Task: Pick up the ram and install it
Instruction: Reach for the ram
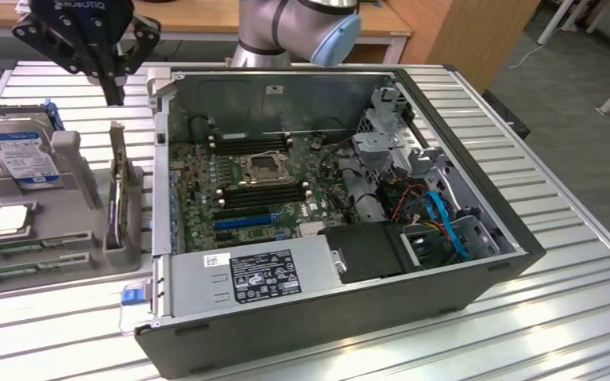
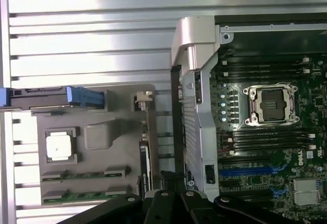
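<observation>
Two green ram sticks lie flat in slots at the near end of the grey holder tray; in the wrist view they are the green ram sticks. A third thin dark board stands on edge between two grey posts of the tray, seen edge-on in the wrist view. My gripper hangs above the far end of this upright board, apart from it, shut and holding nothing. Its fingers' linkages show in the wrist view. Black memory slots flank the CPU socket on the motherboard.
The tray also carries a blue-labelled hard drive and a square silver CPU. The open computer case lies on the slatted metal table, its wall right beside the tray. Cables and a drive cage crowd the exterior view's right of the case.
</observation>
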Controlling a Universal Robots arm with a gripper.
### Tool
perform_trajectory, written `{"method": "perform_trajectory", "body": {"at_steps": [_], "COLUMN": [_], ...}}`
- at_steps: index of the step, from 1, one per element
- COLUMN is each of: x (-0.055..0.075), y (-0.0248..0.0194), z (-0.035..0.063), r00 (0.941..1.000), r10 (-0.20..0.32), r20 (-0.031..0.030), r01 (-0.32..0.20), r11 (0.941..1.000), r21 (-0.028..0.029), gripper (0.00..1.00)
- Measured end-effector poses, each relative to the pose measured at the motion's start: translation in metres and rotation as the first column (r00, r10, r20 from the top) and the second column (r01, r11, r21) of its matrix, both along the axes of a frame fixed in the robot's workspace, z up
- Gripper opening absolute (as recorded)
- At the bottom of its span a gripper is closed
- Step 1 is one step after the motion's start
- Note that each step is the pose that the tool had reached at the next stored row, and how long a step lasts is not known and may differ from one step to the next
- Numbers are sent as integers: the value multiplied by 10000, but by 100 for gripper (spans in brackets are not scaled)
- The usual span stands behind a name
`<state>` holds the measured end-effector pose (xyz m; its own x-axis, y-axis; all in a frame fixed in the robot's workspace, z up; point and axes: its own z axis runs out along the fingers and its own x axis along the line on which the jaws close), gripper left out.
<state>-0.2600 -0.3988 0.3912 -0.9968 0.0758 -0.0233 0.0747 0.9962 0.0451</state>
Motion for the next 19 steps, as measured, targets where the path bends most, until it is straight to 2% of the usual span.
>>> {"method": "perform_trajectory", "body": {"at_steps": [19], "x": [-364], "y": [0], "z": [-5], "r00": [10000], "r10": [-23], "r20": [-1], "r01": [23], "r11": [10000], "r21": [-1], "gripper": [10]}}
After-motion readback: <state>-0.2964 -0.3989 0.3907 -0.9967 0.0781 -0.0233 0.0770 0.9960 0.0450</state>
